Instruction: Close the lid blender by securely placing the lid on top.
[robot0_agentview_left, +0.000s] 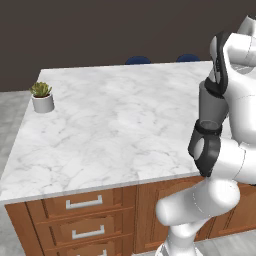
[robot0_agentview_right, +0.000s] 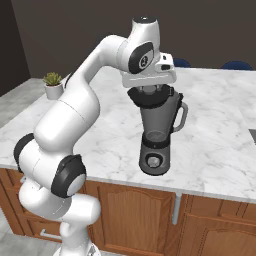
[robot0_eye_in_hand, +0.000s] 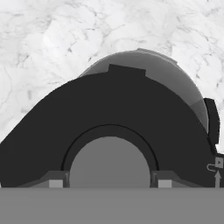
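White marble counter carries the tall blender with translucent grey jar and dark base near its front edge; the two-finger gripper grips the flat black lid just above the jar's mouth.

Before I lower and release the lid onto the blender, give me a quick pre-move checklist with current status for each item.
1. Lid held in gripper: ok, the fingers sit either side of its grey centre cap.
2. Lid above the jar mouth: ok, it hangs at the top of the blender in the right base view.
3. Lid centred on the rim: not ok, the hand view shows jar rim past the lid's far edge.
4. Lid seated: not ok, not yet pressed home.
5. Blender upright on the counter: ok.
6. Tab lined up with the spout: cannot tell.
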